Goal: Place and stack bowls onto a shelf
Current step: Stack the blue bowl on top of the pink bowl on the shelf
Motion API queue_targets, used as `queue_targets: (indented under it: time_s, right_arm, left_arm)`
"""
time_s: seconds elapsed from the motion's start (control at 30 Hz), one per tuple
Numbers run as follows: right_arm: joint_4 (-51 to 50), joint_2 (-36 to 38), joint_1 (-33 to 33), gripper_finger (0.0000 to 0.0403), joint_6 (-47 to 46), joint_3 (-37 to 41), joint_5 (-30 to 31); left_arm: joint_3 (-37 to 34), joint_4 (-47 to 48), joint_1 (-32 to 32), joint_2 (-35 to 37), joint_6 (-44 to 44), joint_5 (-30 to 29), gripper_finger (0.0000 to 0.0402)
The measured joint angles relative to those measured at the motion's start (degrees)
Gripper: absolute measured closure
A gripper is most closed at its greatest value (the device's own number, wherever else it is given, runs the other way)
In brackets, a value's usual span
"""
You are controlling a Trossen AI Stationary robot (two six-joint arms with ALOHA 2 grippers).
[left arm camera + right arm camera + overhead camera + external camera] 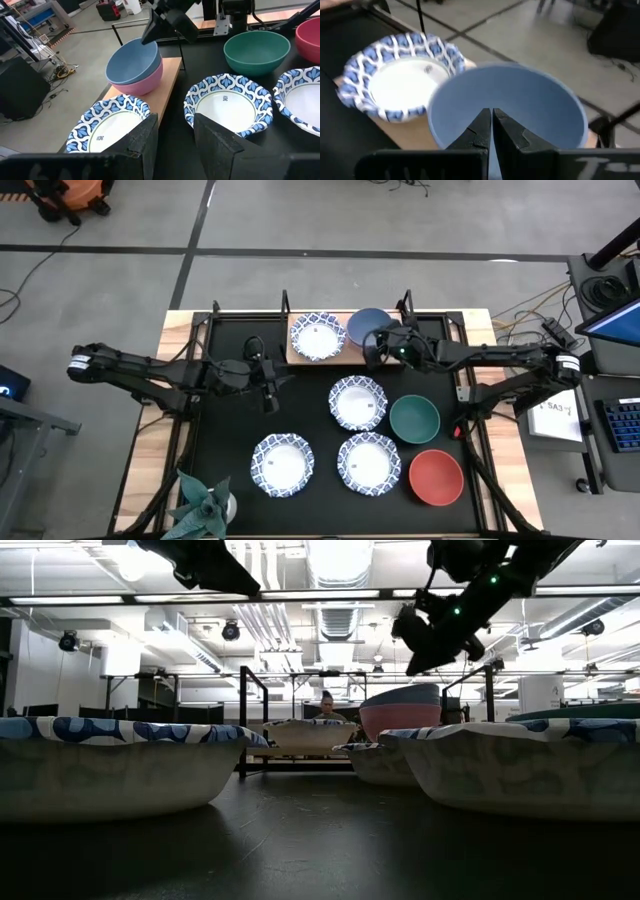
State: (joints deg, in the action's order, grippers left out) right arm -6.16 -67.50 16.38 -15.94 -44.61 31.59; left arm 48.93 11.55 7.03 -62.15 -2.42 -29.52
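The right gripper [491,131] is hanging over the blue bowl [507,107] with its fingers pressed together, tips closed on nothing, poised above the near rim. The left gripper [174,135] is hovering over the black tabletop [240,430] on the left side, its fingers spread apart and empty.

That blue bowl is sitting nested inside the pink bowl [145,80], a stack of two on the wooden shelf [167,80]. Beside the stack, one white bowl with a blue patterned rim [317,336] is resting on the shelf's other half. So three bowls are standing on the shelf at the back of the table.

Counting the rest on the tabletop: three more blue-patterned white bowls, one in the middle [358,402], one toward the front left [282,464], one toward the front centre [368,463]. That is making four patterned bowls in all. One green bowl [414,419] is sitting just right of the middle patterned one, and one red bowl [436,477] is lying in front of it, near the right front corner.

Eight bowls in total, five on the table.

A green spiky plant [203,505] is standing at the front left corner.
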Motion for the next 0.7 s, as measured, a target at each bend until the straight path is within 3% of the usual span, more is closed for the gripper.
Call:
queue_targets:
  time_s: [0.53, 0.7]
  right_arm:
    - [-1.5, -1.0, 0.6, 0.0394, -0.5, -1.3, 6.0]
    - [-12.1, -0.7, 3.0, 0.0394, -2.8, -7.9, 5.4]
  left_arm:
    - [0.0, 0.0, 0.0, 0.0, 0.0, 0.0, 0.0293]
    - [0.0, 0.0, 0.0, -0.1, 0.0, 0.0, 0.0293]
